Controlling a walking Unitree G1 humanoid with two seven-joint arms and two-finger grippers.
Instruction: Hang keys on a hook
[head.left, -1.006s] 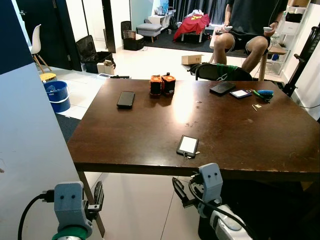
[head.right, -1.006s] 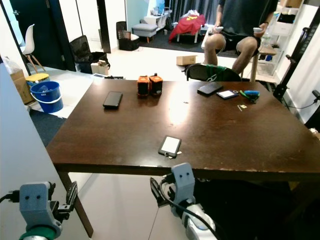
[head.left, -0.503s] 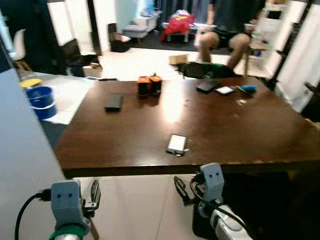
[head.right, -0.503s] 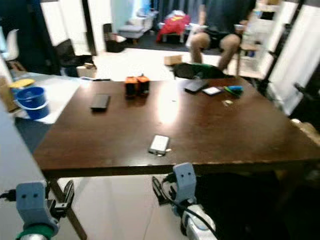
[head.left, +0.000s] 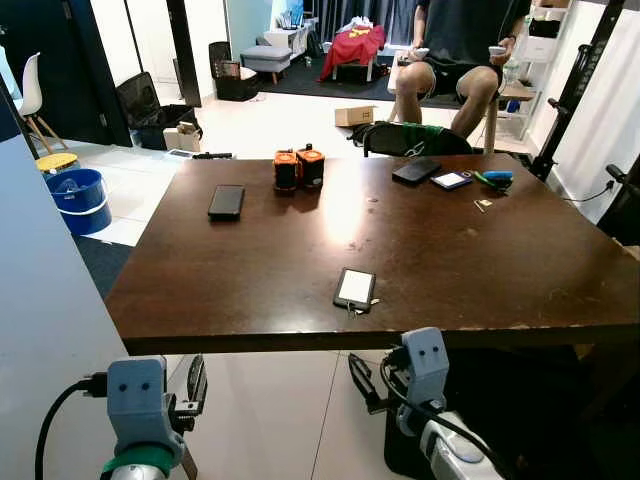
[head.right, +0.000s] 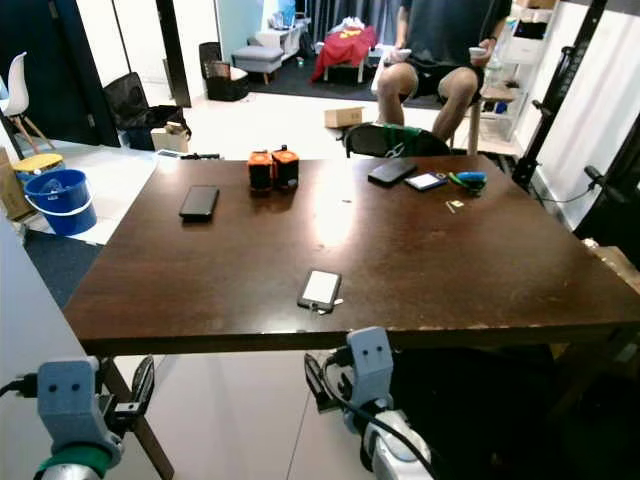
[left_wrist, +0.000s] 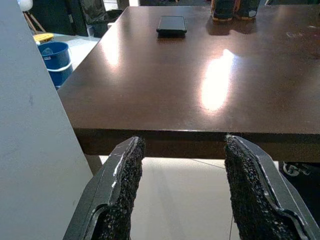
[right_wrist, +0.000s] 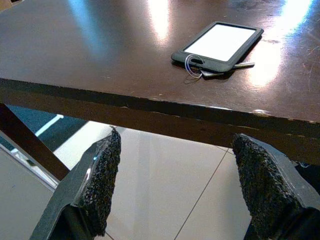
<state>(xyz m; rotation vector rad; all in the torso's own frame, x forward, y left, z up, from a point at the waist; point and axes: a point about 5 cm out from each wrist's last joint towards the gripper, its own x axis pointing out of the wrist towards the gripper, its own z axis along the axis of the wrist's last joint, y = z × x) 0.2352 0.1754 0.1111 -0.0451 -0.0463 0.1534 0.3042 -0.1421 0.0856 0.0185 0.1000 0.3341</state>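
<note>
A small set of keys (right_wrist: 199, 71) on a thin ring lies on the dark wooden table (head.left: 250, 290), touching the near corner of a white-screened black device (head.left: 355, 288) close to the front edge. My right gripper (right_wrist: 175, 145) hangs open in front of the table edge, a little above the table top's height, with nothing between its fingers. It also shows at the bottom of the left eye view, right gripper (head.left: 372, 385). My left gripper (left_wrist: 181, 150) is open and empty, in front of the table's left part.
On the table lie a black phone (head.left: 226, 200), two orange-and-black blocks (head.left: 299, 168), and another phone and small items (head.left: 450, 178) at the far side. A person (head.left: 455, 50) sits behind the table. A grey panel (head.left: 40, 320) stands at my left, a blue bucket (head.left: 80, 200) beyond.
The camera has shifted and blurred in between, so the table now sits a little further left. Both grippers hang as before, open and empty.
</note>
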